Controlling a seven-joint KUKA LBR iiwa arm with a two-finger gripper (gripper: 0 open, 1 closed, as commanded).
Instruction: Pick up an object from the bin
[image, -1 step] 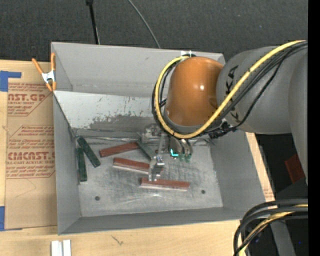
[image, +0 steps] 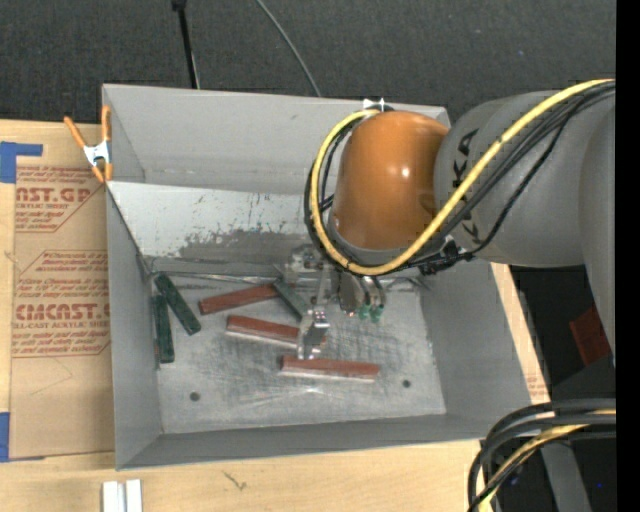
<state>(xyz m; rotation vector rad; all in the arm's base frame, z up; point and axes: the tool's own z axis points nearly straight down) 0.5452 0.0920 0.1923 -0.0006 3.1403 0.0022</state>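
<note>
Your claw (image: 314, 338) is low over the floor of the bin (image: 210, 210), hanging from under the arm's orange cover (image: 388, 180). You cannot tell from here whether it is wide or narrow, and nothing can be seen held in it.

Its likely target is a flat red-brown bar (image: 262, 328) whose right end is touching or just beside the claw on the view's left. A second red-brown bar (image: 330, 369) lies just below the claw, and a third (image: 238, 298) is further up and to the left. Two dark green bars (image: 168, 315) lie well apart from the claw, far to its left.

The approach looks done. Every bar still lies flat, so gripping and lifting are left.
</note>
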